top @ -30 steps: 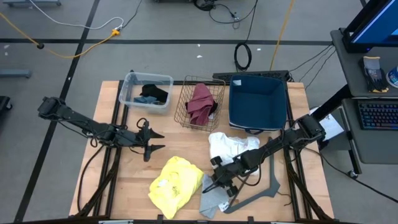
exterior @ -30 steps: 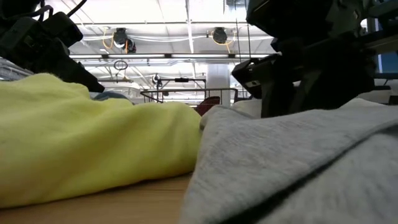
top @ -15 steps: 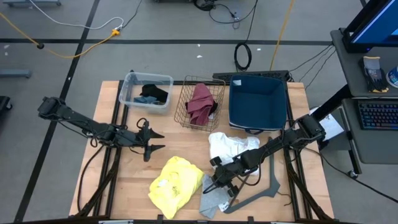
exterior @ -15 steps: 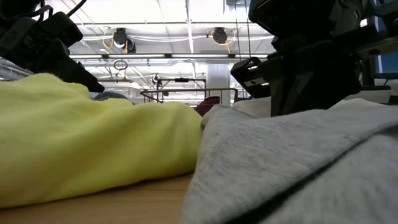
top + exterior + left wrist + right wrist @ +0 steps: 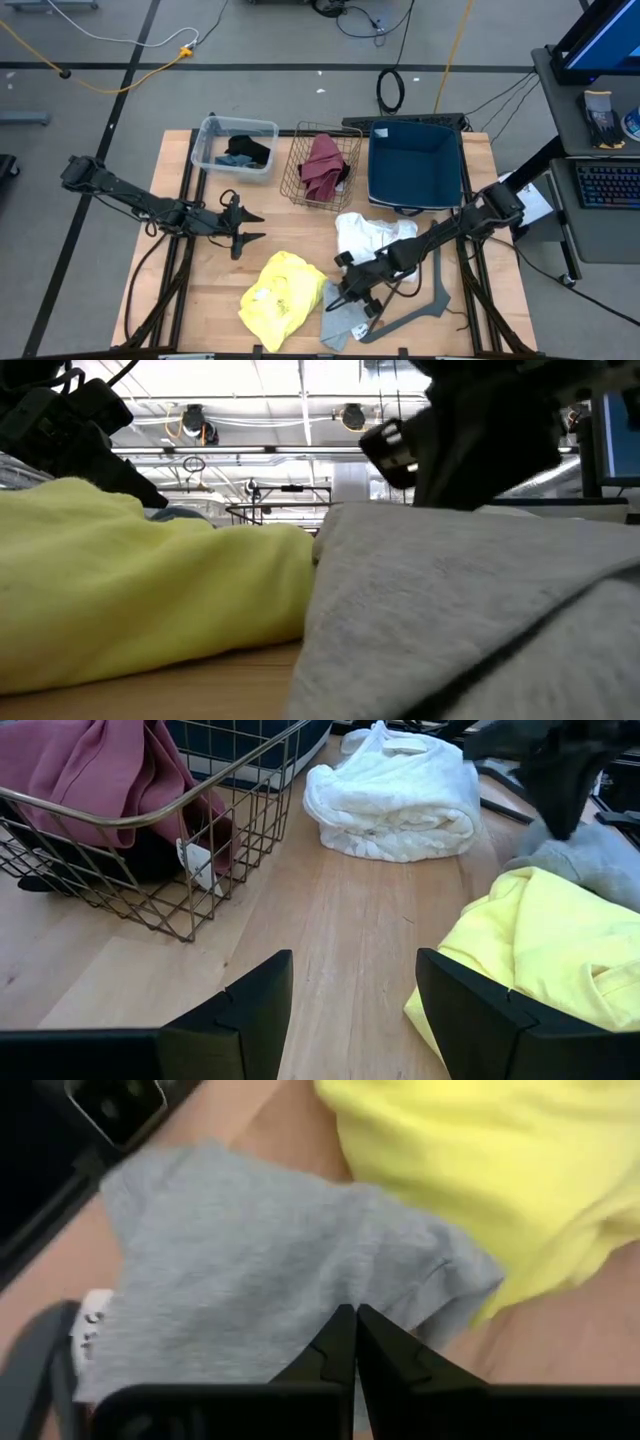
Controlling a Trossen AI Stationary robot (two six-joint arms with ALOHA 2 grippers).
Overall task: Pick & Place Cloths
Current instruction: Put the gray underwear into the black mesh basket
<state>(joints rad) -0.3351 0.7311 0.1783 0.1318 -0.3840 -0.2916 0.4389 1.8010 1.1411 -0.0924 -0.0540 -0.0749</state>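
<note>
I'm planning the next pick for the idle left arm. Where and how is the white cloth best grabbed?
Probably at the raised rolled fold along the white cloth edge nearest the yellow cloth, coming from above. It lies bunched on bare table, so that fold gives the fingers bulk to pinch. The wire basket stands clear to one side. The left gripper is open.

I am counting two arms over the table [image 5: 210, 290], each carrying one gripper: left gripper [image 5: 250, 228], right gripper [image 5: 345, 300]. I am seeing three containers: one clear plastic bin [image 5: 235, 148], one wire basket [image 5: 322, 168], one blue tub [image 5: 415, 168]. I am tallying seven cloths: one yellow cloth [image 5: 280, 300], one grey cloth [image 5: 343, 322], one white cloth [image 5: 368, 236], one maroon cloth [image 5: 322, 165], two black cloths [image 5: 252, 147], one teal cloth [image 5: 234, 160]. I am noting one grey angled bar [image 5: 435, 292].
</note>
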